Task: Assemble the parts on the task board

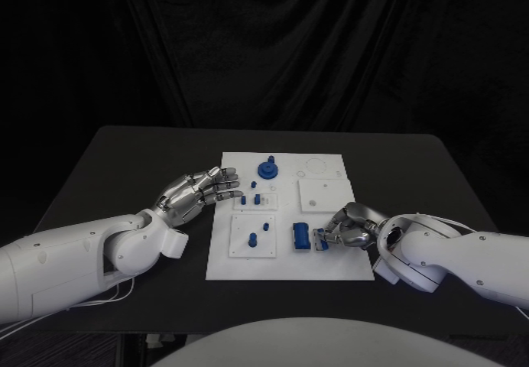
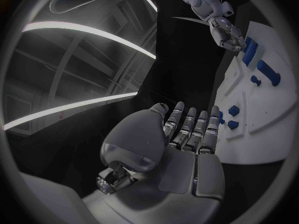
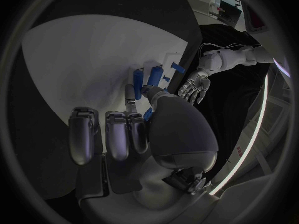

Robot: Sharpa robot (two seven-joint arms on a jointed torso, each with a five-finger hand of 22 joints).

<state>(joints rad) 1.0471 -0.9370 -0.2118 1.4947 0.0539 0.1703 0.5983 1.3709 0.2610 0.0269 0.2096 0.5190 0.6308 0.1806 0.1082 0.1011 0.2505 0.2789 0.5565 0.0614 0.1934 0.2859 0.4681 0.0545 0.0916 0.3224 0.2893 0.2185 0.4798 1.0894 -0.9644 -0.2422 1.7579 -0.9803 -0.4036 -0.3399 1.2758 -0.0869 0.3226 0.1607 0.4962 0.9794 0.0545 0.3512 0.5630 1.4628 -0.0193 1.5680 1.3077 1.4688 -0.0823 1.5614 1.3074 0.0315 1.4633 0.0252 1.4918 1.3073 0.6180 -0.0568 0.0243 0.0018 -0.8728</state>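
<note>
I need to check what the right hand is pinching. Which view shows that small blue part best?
The right wrist view: the right hand pinches a small blue part over the task board. The head view hides some of it behind the fingers; the left wrist view shows that hand far off.

Left hand (image 2: 187, 144) open, fingers (image 2: 201, 127) straight and side by side, holding nothing, fingertips just past the white task board (image 2: 249, 134) edge. Blue parts (image 2: 233, 110) on board just beyond fingertips, more (image 2: 252, 51) farther off. Right hand (image 2: 229, 36) far across, over board's far end.

Dim scene, black surroundings; wrist views bend strongly, with bright ceiling strips.
</note>
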